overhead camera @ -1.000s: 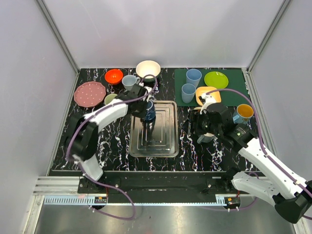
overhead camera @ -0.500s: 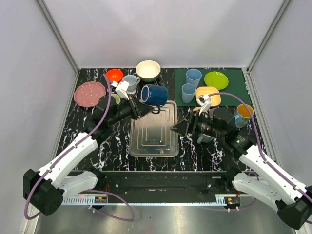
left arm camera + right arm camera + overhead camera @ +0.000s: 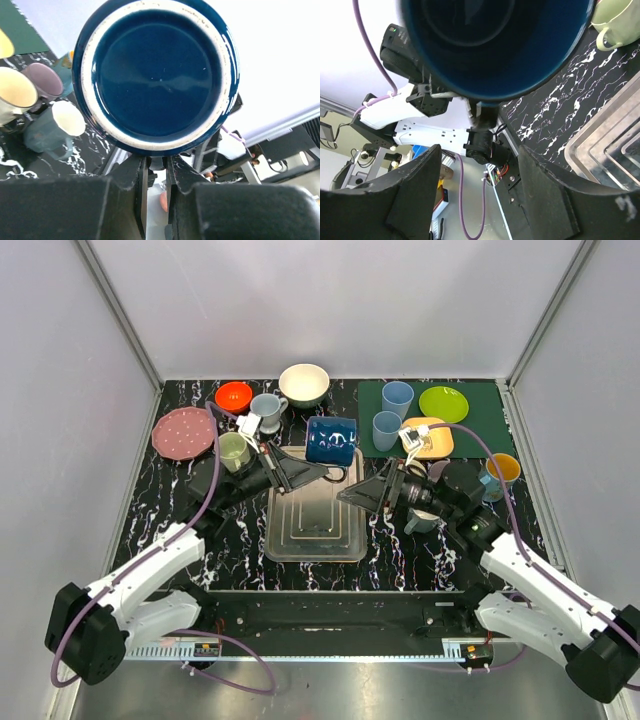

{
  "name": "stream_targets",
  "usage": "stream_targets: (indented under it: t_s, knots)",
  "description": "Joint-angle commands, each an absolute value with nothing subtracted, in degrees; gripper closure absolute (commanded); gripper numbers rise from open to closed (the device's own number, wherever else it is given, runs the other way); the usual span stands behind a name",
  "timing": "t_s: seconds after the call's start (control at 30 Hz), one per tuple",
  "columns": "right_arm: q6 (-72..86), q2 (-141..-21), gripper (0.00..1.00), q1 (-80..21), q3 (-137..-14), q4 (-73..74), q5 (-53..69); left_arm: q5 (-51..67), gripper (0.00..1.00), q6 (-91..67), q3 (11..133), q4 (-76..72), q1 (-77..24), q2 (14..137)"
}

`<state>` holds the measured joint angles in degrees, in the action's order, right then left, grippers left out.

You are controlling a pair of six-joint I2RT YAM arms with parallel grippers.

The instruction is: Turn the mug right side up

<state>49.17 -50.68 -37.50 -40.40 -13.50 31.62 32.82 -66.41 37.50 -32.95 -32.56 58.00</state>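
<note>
Two grippers at work around one dark blue mug (image 3: 332, 440).

Left gripper (image 3: 324, 473):
- Jaws pinched almost fully together on the mug's handle (image 3: 337, 475), with only a thin slit between the fingers (image 3: 134, 176).
- Holds the mug clear of every surface, lying on its side, just beyond and above the fingertips.
- Shows the glazed base, ringed in bare white, directly over the closed jaws in the left wrist view.

Right gripper (image 3: 352, 496):
- Jaws spread wide, with nothing between them.
- Points at the mug from the side opposite the left jaws, fingertips near the mug but apart from it.
- Faces the mug's open mouth, seen large above and between the two fingers (image 3: 415, 197) in the right wrist view.

Surroundings:
- Below the mug and between the two sets of jaws: a metal tray (image 3: 345, 540) on the black marbled table (image 3: 400, 560).
- Behind the left jaws, beside that arm: a light green mug (image 3: 234, 450), upright.
- Behind the right jaws: a grey mug (image 3: 419, 523), partly hidden by the arm.
</note>
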Motion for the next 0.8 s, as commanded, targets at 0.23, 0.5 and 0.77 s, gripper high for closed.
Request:
stream_targets:
  t_s: [0.23, 0.5, 0.77]
  knots:
    - [51.0, -54.8, 0.41, -36.4, -46.6, -24.3, 34.9, 37.3, 1.00, -65.0, 40.8, -40.0, -34.9, 54.1]
    - [51.2, -58.2, 0.55, -36.3, -48.7, -23.6, 36.2, 38.0, 1.00, -64.6, 40.9, -39.2, -35.8, 54.4]
    - [52.7, -60.8, 0.55, -36.3, -49.9, -25.4, 37.8, 38.2, 1.00, -63.5, 41.0, -38.2, -37.7, 55.3]
